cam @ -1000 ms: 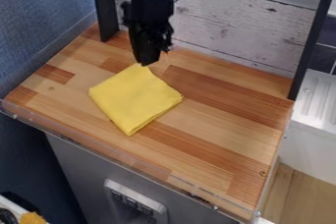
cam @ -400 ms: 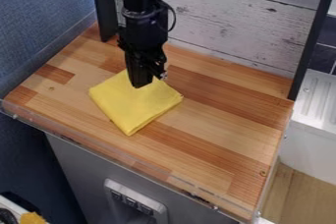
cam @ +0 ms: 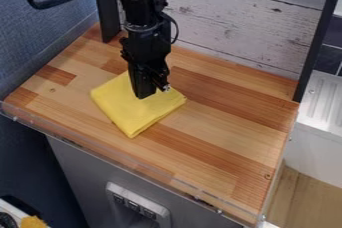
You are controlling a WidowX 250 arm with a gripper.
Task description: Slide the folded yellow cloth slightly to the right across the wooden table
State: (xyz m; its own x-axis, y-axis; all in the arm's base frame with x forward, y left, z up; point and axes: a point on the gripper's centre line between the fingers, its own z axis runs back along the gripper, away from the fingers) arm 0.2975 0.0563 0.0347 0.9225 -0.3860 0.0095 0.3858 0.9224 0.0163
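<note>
Gripper (cam: 145, 96): left of frame centre, pointing down over cloth; cannot tell if released or clenched
Cloth (cam: 133, 114): yellow, folded, left of centre, flat on bench (cam: 224, 132)
Backboard (cam: 234, 24): whitish planks, upper right

A folded yellow cloth (cam: 133, 114) lies on the wooden counter (cam: 220, 149).
</note>
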